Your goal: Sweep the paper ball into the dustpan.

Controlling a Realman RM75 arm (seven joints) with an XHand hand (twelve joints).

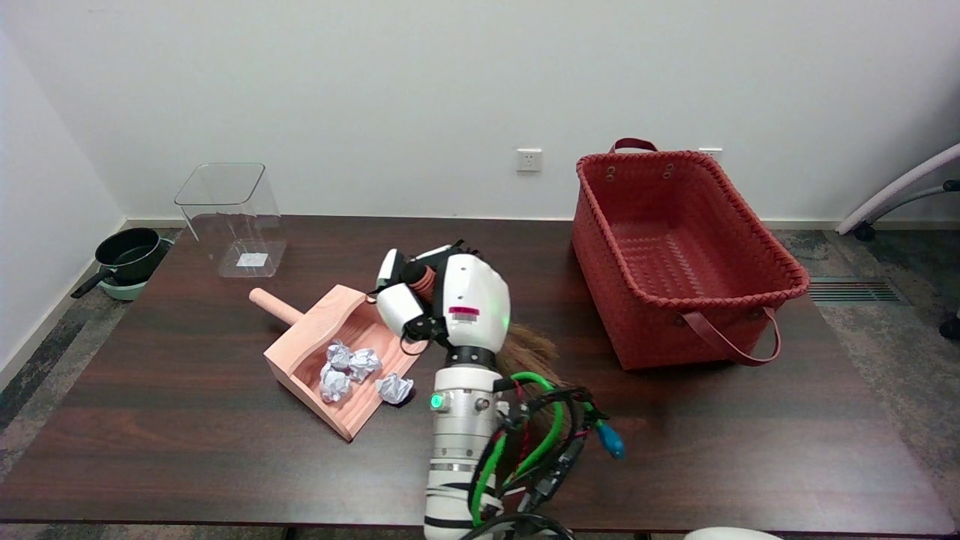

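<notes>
Dark wood table carries a red woven basket at right and a clear plastic bin far left. The left hand curls its fingers around a brush handle — bristles trail behind the wrist. A pink dustpan holds crumpled paper balls — one paper ball lies just at its open edge.

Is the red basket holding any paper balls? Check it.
No: the red basket shows only its bare woven floor, while the paper balls lie in and at the mouth of the pink dustpan.
</notes>
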